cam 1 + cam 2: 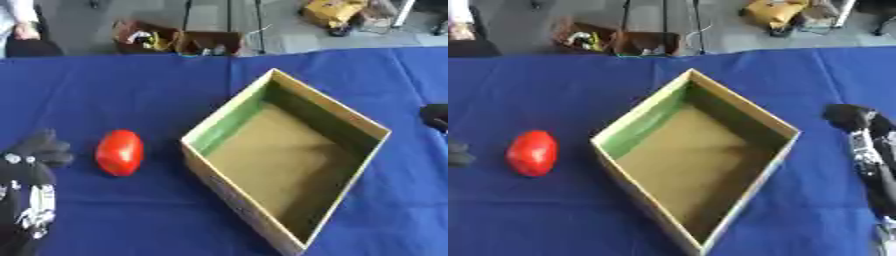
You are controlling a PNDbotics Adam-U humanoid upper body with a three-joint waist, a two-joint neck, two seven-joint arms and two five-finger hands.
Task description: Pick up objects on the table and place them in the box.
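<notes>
Surface: table under a blue cloth (131,100), grey floor and clutter beyond its far edge
Box: open cardboard box (363,125) set corner-on at mid-table, green lining on its left inner wall, brown floor with nothing visible inside
Object: red oval item, tomato-like (119,152), lying on the cloth just left of the box, not touching it
Left hand: black hand (39,150) at the lower left edge, forearm rising from the bottom corner, fingers bent inward, holding nothing, just left of the red item with a strip of cloth between
Right hand: black and silver hand (852,118) at the right edge, forearm running down to the lower right corner; resting near the box's right corner, apart from it; finger spread cannot be determined
</notes>
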